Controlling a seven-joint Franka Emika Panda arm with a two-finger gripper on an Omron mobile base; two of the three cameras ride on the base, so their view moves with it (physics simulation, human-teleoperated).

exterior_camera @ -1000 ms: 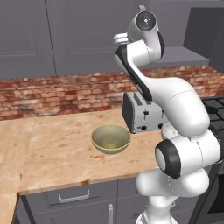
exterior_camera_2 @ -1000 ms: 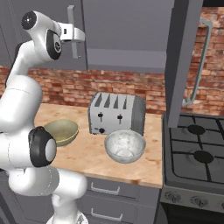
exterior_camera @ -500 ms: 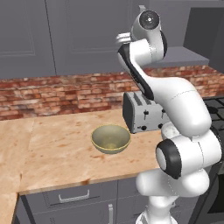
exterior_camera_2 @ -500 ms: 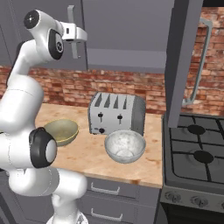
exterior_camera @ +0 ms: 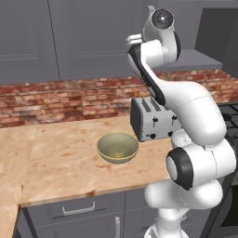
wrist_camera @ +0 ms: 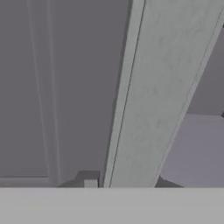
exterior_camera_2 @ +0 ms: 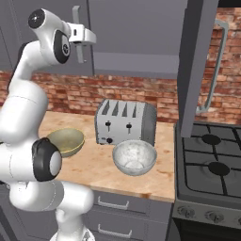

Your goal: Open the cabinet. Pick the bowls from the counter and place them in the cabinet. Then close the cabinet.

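Scanning all views, I am finding no readable text, labels, brands or numbers on anything in scene.

The white Franka arm with dark joints [exterior_camera: 186, 107] rises from its base, bends at the elbow and reaches up high. Its two-finger gripper [exterior_camera_2: 79, 37] is level with the wrist, pointing forward, jaws open.
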